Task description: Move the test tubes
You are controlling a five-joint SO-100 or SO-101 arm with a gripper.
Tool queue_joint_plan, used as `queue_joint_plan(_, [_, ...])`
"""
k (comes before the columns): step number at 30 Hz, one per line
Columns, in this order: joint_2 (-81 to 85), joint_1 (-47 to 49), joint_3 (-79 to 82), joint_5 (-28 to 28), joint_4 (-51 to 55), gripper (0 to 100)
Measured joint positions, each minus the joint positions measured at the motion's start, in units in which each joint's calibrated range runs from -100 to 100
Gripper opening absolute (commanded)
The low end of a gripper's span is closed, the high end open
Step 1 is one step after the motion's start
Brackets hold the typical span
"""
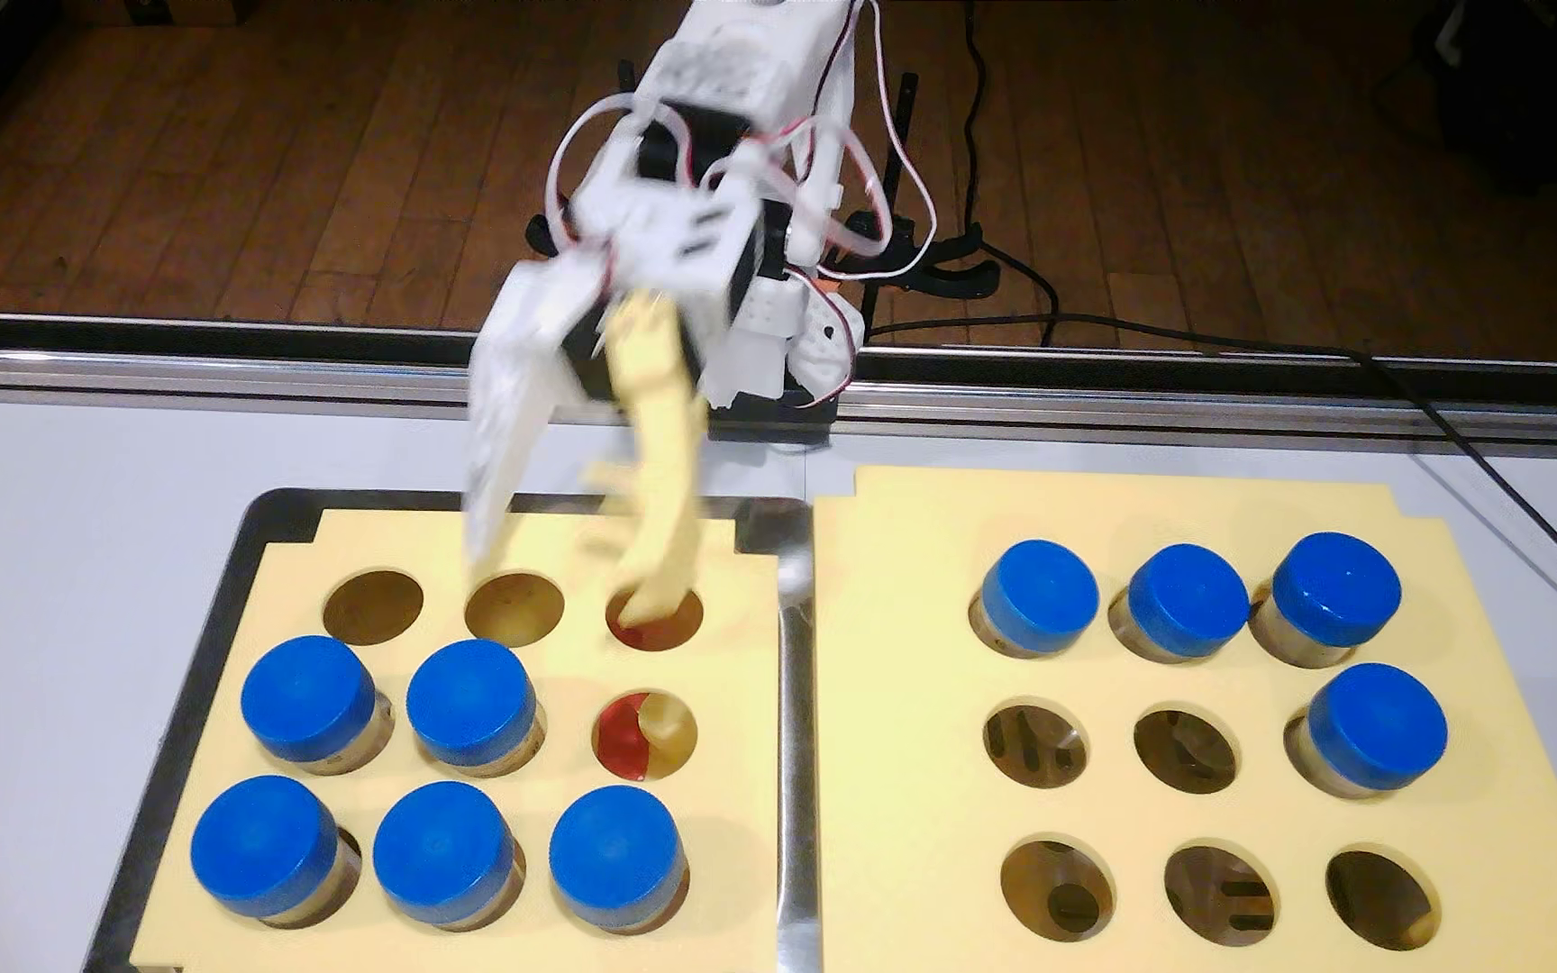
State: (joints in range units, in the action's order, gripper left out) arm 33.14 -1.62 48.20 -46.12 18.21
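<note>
The end effector (559,589) hangs empty with its jaws spread wide above the back row of the left rack (288,580), which sits in a dark tray (194,655) near the left half of the surface (54,561). The white finger tip (480,552) stands over the rack's back edge near the middle hole, and the yellow finger tip (644,608) is over the back right hole; both are blurred, so their exact height cannot be told.

Five test tubes (470,697) stand in the left rack: two in the middle row at left and centre, three across the front row. Four more stand in the right rack (896,655), three across its back row and one at the right of its middle row.

The step in hand looks like the approach to the next pick-up, probably the centre tube of the left rack. To do it well, the wide opening should be kept until the fingers straddle one blue cap only, coming straight down so neither finger knocks the neighbouring cap just beside it. Closing should be on the cap's side wall, squarely, then a vertical lift until the tube clears its hole before any sideways travel.
</note>
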Motion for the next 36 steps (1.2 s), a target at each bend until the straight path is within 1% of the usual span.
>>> queue_joint_plan(6, [-12.88,0.09,-11.52,0.0,0.0,30])
queue_joint_plan(18, [-23.14,0.0,-20.33,0.0,0.0,30])
queue_joint_plan(19, [-23.98,-0.09,-21.36,0.0,0.0,29])
queue_joint_plan(20, [-24.75,-0.35,-22.01,0.0,0.0,25])
queue_joint_plan(25, [-25.59,-1.23,-24.17,0.0,0.0,16])
queue_joint_plan(36, [-25.59,-0.7,-24.64,-0.05,0.0,15])
